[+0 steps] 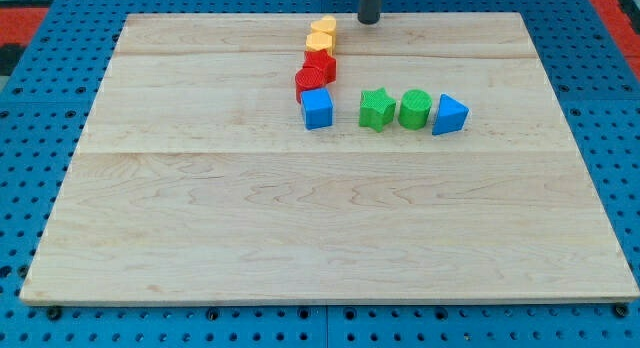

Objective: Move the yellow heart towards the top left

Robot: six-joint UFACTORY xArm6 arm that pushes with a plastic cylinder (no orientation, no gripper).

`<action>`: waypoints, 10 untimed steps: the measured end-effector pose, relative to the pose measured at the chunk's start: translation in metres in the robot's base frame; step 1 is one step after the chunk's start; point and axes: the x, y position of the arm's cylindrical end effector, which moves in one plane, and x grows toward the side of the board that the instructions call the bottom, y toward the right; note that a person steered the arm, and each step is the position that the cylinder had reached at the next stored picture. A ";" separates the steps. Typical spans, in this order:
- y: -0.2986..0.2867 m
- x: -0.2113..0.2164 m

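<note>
The near half of the wooden board (300,238) was bare. Further up stood a row: a blue cube (317,108), a green star (376,108), a green cylinder (414,108) and a blue triangle (449,115). Above the cube two red blocks (316,73) touched each other, and beyond them was the yellow heart (321,33), near the top edge, a little left of the middle. My tip (369,20) was at the top edge, to the heart's right and apart from it. I have no gripper, only this rod. I judged the heart light, stiff and easy to slide; I would push on its right side.
</note>
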 end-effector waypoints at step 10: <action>-0.190 0.034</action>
